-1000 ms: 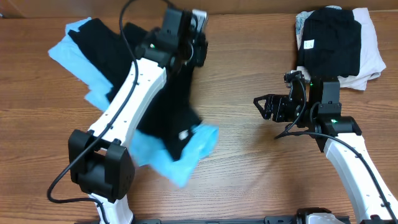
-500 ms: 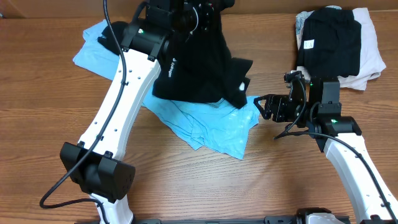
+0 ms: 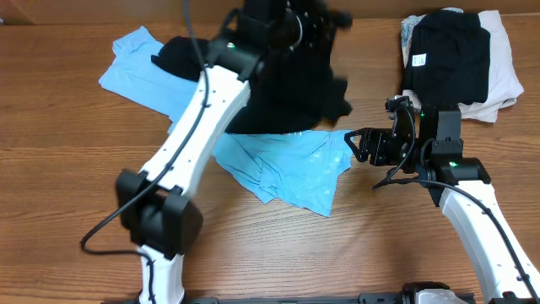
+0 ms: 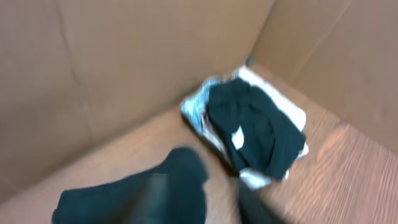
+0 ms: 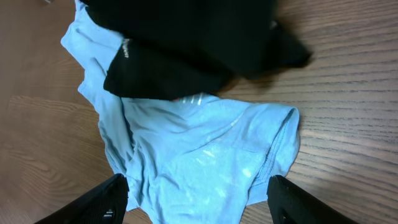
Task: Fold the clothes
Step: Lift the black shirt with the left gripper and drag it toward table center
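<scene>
A black garment (image 3: 291, 93) hangs bunched under my left gripper (image 3: 297, 20) at the table's back edge, its lower part draped over a light blue garment (image 3: 291, 165). The left wrist view is blurred: black cloth (image 4: 137, 199) fills its bottom, and I cannot make out whether the jaws hold it. My right gripper (image 3: 358, 144) hovers at the blue garment's right edge, open, its fingertips (image 5: 115, 193) spread either side of the blue cloth (image 5: 199, 155) with nothing gripped. The black garment (image 5: 186, 43) lies just beyond.
A stack of folded clothes (image 3: 460, 59), black on top of white, sits at the back right corner, also in the left wrist view (image 4: 249, 127). Another part of the blue cloth (image 3: 139, 67) spreads at the back left. Bare wood table (image 3: 67, 169) lies to the left and front.
My left arm has swung the black garment up from the table's middle to the back and right, uncovering the blue garment. The right arm has stayed put.
</scene>
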You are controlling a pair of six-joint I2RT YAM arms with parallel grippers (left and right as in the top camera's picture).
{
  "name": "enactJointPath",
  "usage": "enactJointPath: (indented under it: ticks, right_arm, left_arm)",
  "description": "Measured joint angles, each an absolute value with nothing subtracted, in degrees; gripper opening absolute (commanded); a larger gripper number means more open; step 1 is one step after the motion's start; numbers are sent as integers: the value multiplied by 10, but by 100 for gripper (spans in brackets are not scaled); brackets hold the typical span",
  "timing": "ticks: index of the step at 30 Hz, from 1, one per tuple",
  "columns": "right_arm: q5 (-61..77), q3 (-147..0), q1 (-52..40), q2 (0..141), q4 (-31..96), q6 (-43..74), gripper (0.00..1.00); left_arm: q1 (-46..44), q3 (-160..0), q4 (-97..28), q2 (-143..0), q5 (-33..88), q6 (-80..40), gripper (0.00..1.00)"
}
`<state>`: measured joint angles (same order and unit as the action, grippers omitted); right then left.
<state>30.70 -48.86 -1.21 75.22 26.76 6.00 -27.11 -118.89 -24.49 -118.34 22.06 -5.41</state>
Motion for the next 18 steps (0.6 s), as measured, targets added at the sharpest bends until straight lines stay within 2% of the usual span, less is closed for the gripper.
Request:
enactJointPath:
  ticks: [6, 12, 15, 18]
  right_arm:
    - [306, -489, -12, 752, 278, 60, 76]
    - [299, -489, -12, 752, 279, 60, 76]
    - [297, -489, -12, 752, 278, 60, 76]
    - [296, -489, -12, 752, 276, 60, 76]
  left_arm:
    - [-261, -1188, -427, -1220, 174, -54, 100]
    - [-203, -1187, -648, -1220, 123, -50, 100]
    - [-171, -1167, -690, -1220, 109, -30, 100]
    - [-146, -1103, -681, -1220, 95, -15, 98]
